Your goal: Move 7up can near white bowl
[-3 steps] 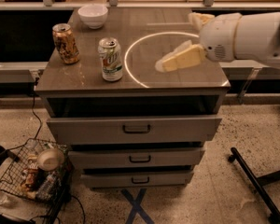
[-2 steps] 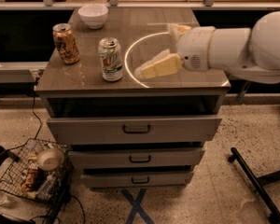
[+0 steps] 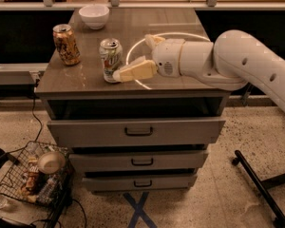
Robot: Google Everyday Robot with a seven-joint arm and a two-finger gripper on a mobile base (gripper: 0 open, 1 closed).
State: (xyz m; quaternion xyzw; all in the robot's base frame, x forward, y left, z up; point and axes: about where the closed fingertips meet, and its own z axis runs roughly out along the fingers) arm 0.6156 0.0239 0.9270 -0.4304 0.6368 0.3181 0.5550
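No lettering can be read: the 7up can (image 3: 110,59) carries a green logo whose letters cannot be made out, the gripper (image 3: 132,56) spread apart just right of it; a blue cross (image 3: 138,210) marks the floor well below the can

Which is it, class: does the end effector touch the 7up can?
Cannot tell. In the camera view the open end effector sits beside the 7up can; its near fingertip meets the can's outline, but neither contact nor gap shows plainly.
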